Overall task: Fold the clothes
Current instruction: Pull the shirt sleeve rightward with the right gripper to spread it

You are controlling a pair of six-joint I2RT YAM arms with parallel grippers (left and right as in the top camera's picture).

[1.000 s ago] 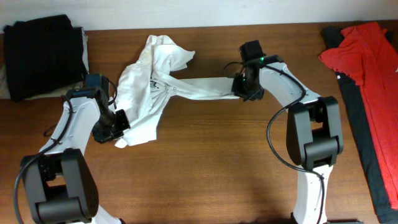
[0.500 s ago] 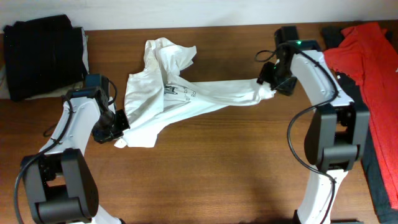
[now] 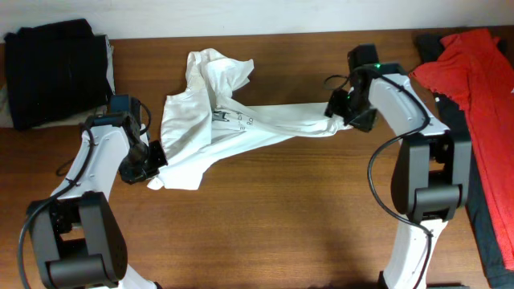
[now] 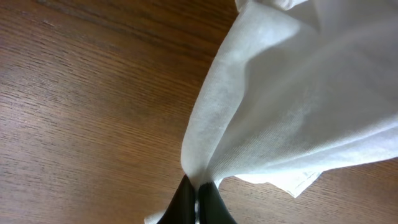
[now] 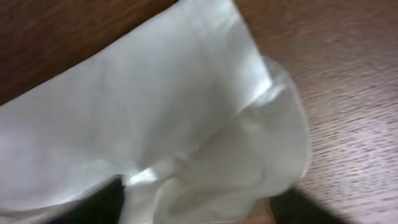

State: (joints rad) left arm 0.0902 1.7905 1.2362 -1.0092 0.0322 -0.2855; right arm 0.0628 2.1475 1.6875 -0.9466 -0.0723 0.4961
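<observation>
The wooden table (image 3: 257,233) carries everything. The white T-shirt (image 3: 189,140) lies wrinkled across its far middle, the body bunched on the left with a small dark print showing near its centre, and one long strip of cloth drawn out to the right. A red garment (image 3: 474,80) is spread at the right edge, well apart from the shirt, and folded black clothes (image 3: 52,72) sit at the far left corner. The left arm reaches in from the near left, elbow bent outward, its left gripper (image 3: 151,157) at the shirt's lower left corner. In the left wrist view its jaws are pressed tight together, pinching a gathered fold of the cloth (image 4: 298,93) just above the tabletop. The right arm arches over from the near right to the end of the drawn-out strip, where the right gripper (image 3: 336,112) sits. In the right wrist view its dark fingers (image 5: 99,202) stand wide apart on either side of the crumpled cloth end (image 5: 155,112), not closed on it.
</observation>
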